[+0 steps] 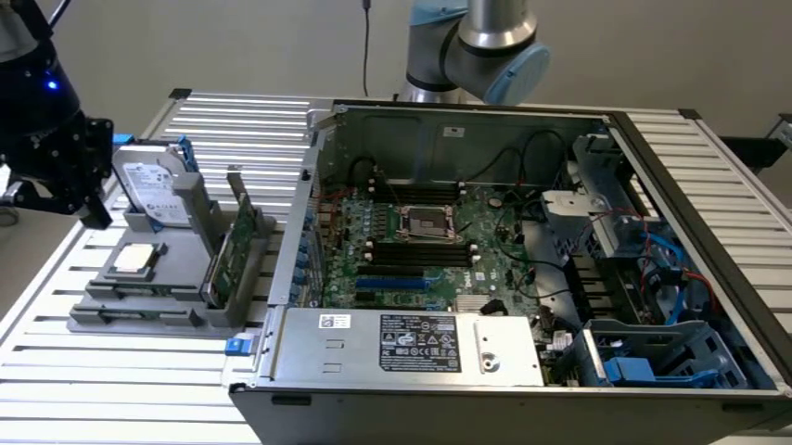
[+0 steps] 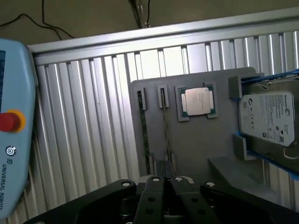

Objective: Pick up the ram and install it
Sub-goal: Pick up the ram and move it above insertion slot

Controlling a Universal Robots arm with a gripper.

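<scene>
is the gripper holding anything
No, the gripper is shut with nothing between its jaws, near the tray.

Plain pale wall [image 1: 248, 42] ran across the exterior frame's top, a dark cable [image 1: 366, 46] hung down it at upper centre, ribbed metal table [image 1: 111, 380] spanned the lower left.

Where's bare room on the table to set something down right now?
Bare table slats lie at the exterior view's lower left, below the grey holder and left of the computer case; more behind the holder. Crowded: the holder itself and the case interior.
</scene>
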